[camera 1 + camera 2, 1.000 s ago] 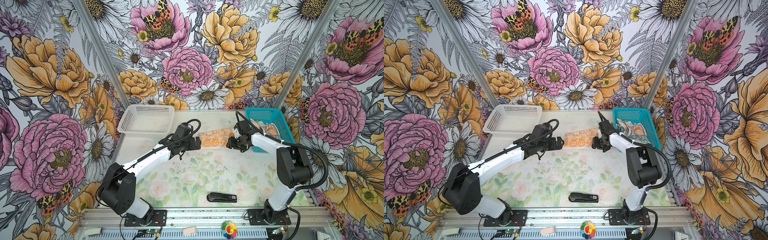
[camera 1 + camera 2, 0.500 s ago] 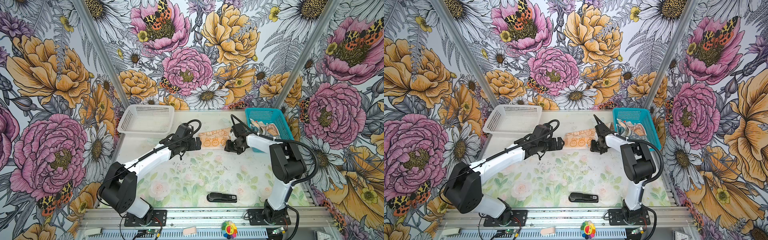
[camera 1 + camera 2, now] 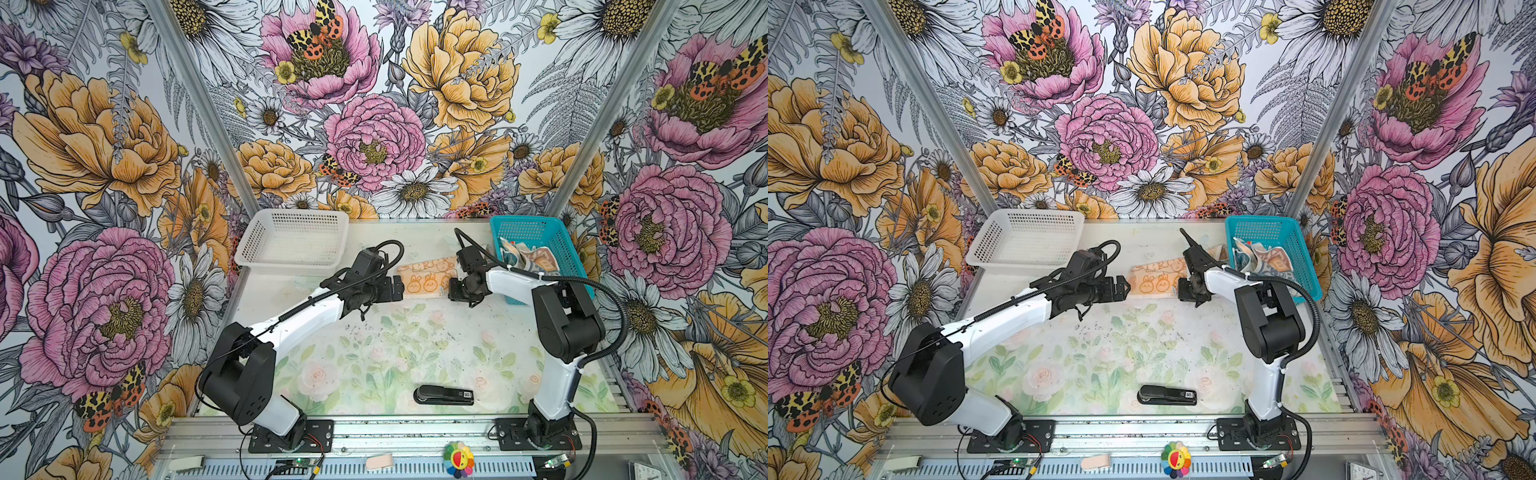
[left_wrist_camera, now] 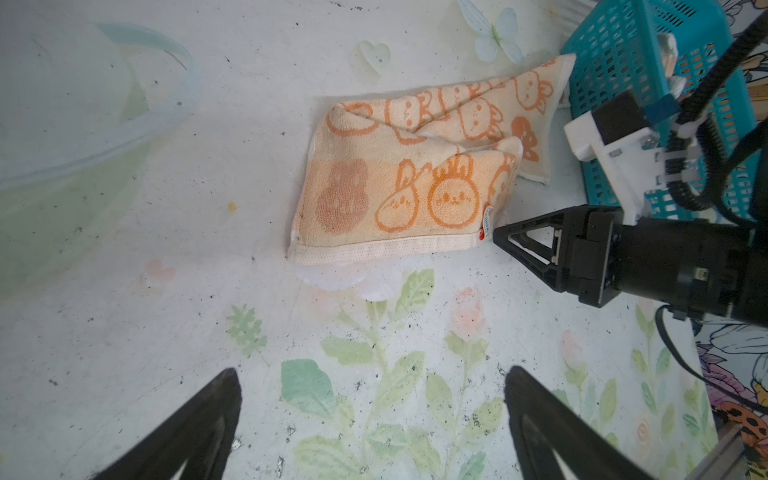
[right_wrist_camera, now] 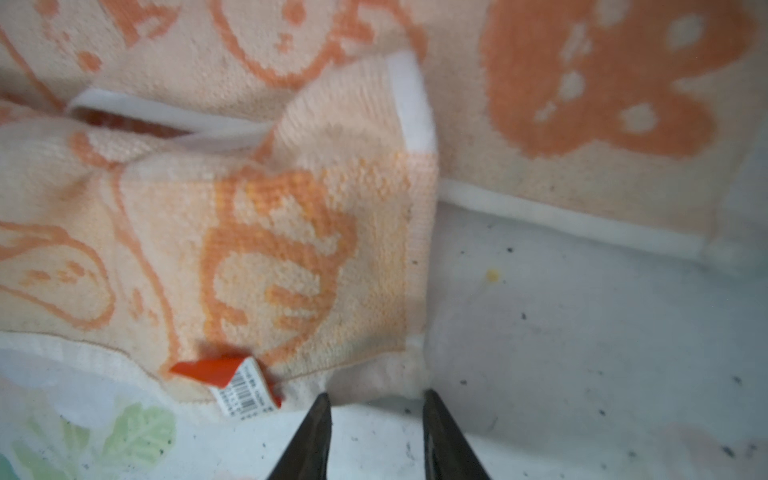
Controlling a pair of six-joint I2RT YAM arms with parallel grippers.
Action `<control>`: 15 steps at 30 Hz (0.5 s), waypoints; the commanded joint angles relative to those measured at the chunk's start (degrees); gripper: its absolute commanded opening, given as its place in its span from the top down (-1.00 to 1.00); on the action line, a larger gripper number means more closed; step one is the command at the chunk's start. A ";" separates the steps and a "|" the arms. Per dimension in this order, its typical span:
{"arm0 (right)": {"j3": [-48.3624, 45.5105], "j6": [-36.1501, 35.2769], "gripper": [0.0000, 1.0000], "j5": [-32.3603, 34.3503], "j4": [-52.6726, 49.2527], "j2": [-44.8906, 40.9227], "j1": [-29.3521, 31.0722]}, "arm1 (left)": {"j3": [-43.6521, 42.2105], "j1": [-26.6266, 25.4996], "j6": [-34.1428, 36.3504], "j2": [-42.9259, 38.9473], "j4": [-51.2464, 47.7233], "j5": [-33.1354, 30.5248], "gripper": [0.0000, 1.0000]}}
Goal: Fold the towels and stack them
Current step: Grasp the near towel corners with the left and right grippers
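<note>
Floral wallpaper surrounds a tabletop (image 3: 374, 353) printed with pale roses and leaves. We see a folded orange bunny towel (image 3: 424, 278) lying flat toward the back, between the two arms. Its layers sit unevenly, and one far corner lies just beside the teal basket (image 3: 523, 226) at back right. More towels (image 3: 528, 257) sit crumpled inside that basket. A white basket (image 3: 291, 241) stands at back left, and a black stapler (image 3: 444, 395) lies near the front edge, well apart from the cloth.

The left end effector (image 3: 400, 287) hovers well above the table, short of the towel, fingers spread wide over bare tabletop. The right end effector (image 5: 376, 397) points at the towel's near right corner, beside a red-and-white label (image 5: 237, 386). Its fingers stand narrowly apart with their tips at the white hem. We cannot tell whether any cloth lies between them.
</note>
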 commanded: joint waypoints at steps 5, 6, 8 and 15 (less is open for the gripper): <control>1.15 0.98 -0.01 2.54 0.50 2.44 0.23 | 2.07 -0.57 1.08 1.30 0.44 1.23 -0.98; 1.25 1.06 -0.03 2.52 0.56 2.44 0.17 | 2.17 -0.55 1.06 1.43 0.48 1.22 -0.98; 1.77 0.99 0.01 2.24 0.54 3.17 0.22 | 2.28 -0.61 1.04 1.77 0.44 1.19 -0.98; -0.07 1.46 0.19 2.18 0.48 2.84 1.51 | 2.52 -0.70 1.17 2.23 0.46 1.11 -0.98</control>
